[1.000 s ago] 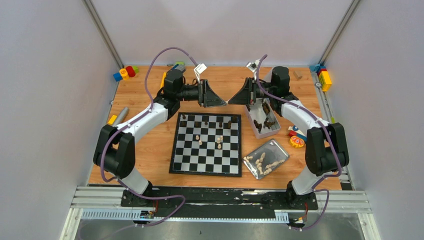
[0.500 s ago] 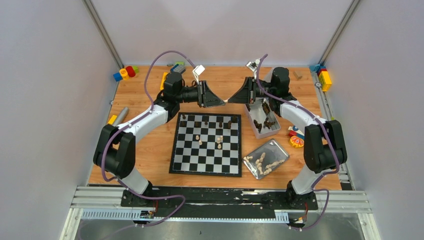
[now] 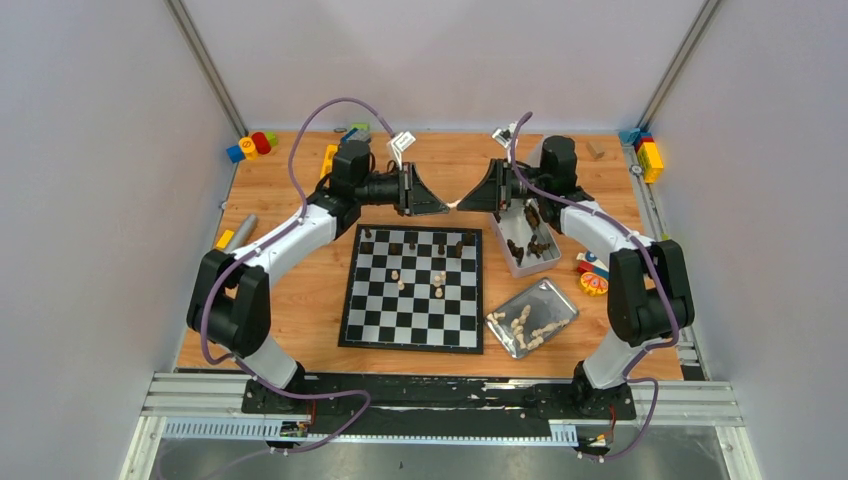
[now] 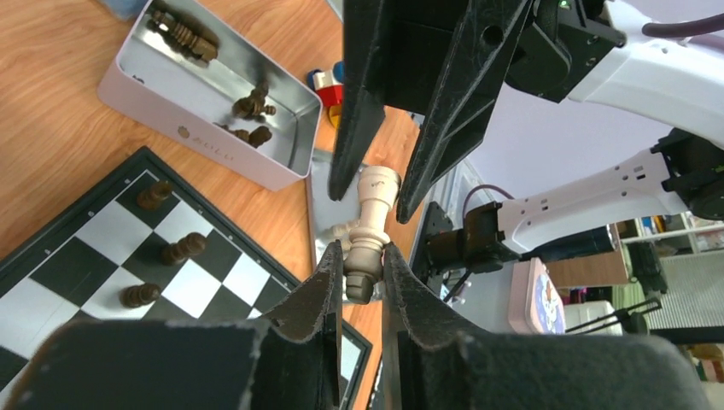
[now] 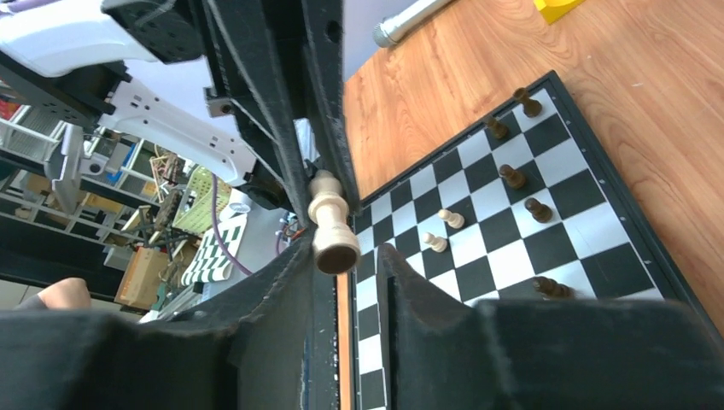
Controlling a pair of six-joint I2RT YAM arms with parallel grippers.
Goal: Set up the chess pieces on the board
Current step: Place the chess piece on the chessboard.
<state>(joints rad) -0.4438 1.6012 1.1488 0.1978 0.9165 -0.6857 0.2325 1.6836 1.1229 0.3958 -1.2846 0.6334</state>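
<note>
Slightly farther off than a second ago, the right gripper (image 5: 343, 256) gapes round a cream piece (image 4: 369, 224) pinched by the left gripper (image 4: 359, 265); letting go early could drop it onto the board (image 3: 412, 330) below them.

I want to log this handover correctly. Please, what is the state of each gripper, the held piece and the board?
left gripper: shut on the cream piece.
right gripper: open, fingers either side of that piece.
cream piece: held in the air.
board: lying flat, only partly set up.
</note>
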